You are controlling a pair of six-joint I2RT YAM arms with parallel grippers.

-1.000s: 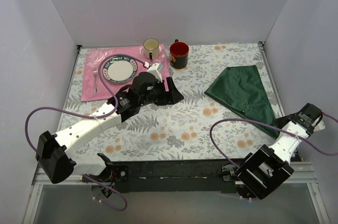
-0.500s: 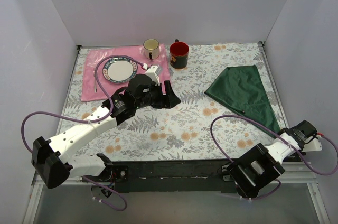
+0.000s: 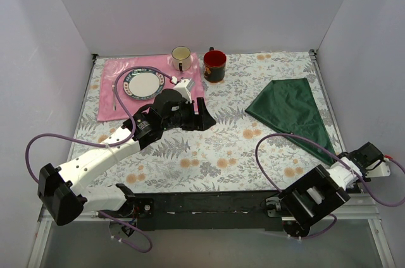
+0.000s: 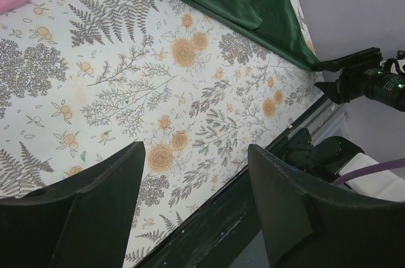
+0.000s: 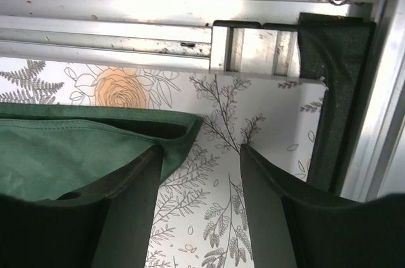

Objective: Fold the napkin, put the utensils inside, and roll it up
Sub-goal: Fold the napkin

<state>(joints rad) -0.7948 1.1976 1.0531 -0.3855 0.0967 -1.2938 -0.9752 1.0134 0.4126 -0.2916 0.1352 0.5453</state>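
1. Napkin (image 3: 291, 110): the dark green cloth lies flat on the right-hand part of the floral counter (image 3: 209, 154), folded into a long triangle. Its broad end faces the far left and its narrow tip points toward the near right edge.
2. Right end effector (image 3: 366, 156): it sits low at the near right corner of the counter, at the napkin's narrow tip. In the right wrist view its two fingers stand apart, with the napkin's green tip and bare patterned counter between them. The green hem runs past the left finger (image 5: 120, 211); whether cloth and finger touch cannot be told.
3. Left end effector (image 3: 204, 116): it hangs over the middle of the counter, close to the near right corner of the pink placemat (image 3: 107, 72) and well apart from the napkin. Its fingers are spread wide and hold nothing. The left wrist view looks past them across the counter to the napkin's glossy folded edge and, beyond it, the other arm's dark wrist.
4. On the placemat at the far left sits a round plate (image 3: 149, 85) with a patterned rim; a purple cable (image 3: 120, 91) loops over its left side.
5. A small silver fork (image 3: 114, 96) lies on the placemat just left of the plate.
6. A cream mug (image 3: 181, 57) stands at the placemat's far right corner, and a dark mug with a red inside (image 3: 214, 64) stands just beside it on the counter.
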